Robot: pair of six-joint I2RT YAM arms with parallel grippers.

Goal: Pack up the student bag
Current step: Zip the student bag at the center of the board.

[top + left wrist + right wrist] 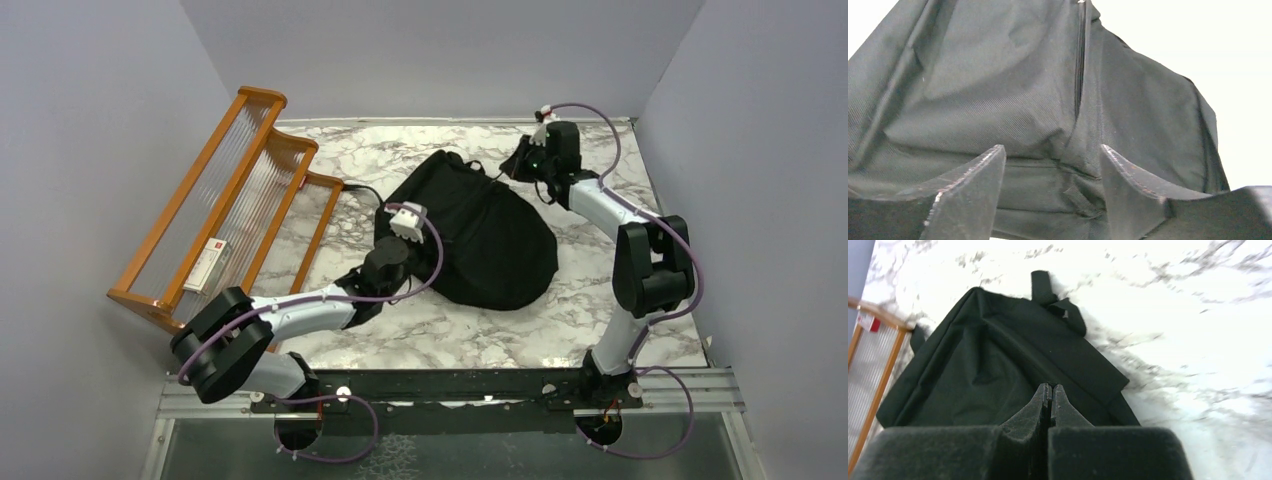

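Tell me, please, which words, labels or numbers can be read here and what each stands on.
No text is readable.
The small white box in the wooden rack: red-marked print, too small to read.
The student bag: no label showing.

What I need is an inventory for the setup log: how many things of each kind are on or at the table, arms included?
Black backpack: 1
Wooden rack: 1
Small white box lying in the rack: 1
Robot arms: 2, the left arm and the right arm
Total: 5
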